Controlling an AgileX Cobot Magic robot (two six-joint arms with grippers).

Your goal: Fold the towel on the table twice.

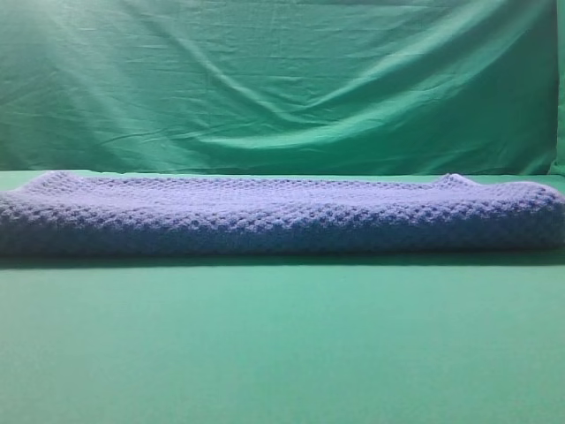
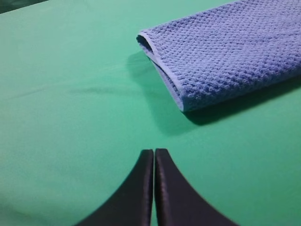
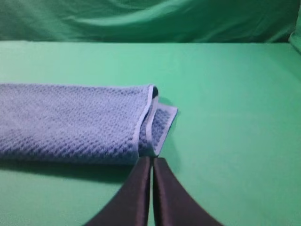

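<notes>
Towel (image 1: pixel 282 216) is what we see first in the high view: a long blue-grey cloth with a bumpy waffle weave, lying folded on the green worktop (image 1: pixel 282 353) and stretching almost from one side of the picture to the other. Its near long edge is a thick rounded roll that casts a narrow shadow on the worktop in front of it. Behind it hangs a wrinkled green backdrop (image 1: pixel 282 79). We see no arm in this view.

From the left wrist view we look over the left pincer (image 2: pixel 154 151), whose two dark fingers (image 2: pixel 138 188) are pressed together with nothing between them. It hangs above bare worktop, apart from the towel, whose left end lies ahead and to the right. There the layers show as a stacked edge with a paler hem, the top layer curling slightly open at the far corner.

From the right wrist view we see the right pincer (image 3: pixel 151 159) clenched too, its fingers flat against each other and empty. Its tips sit in line with the towel's right end, just beside the near edge; we cannot tell whether they touch it. At that end a lower layer pokes out a little past the upper one, showing a pale hemmed corner.
</notes>
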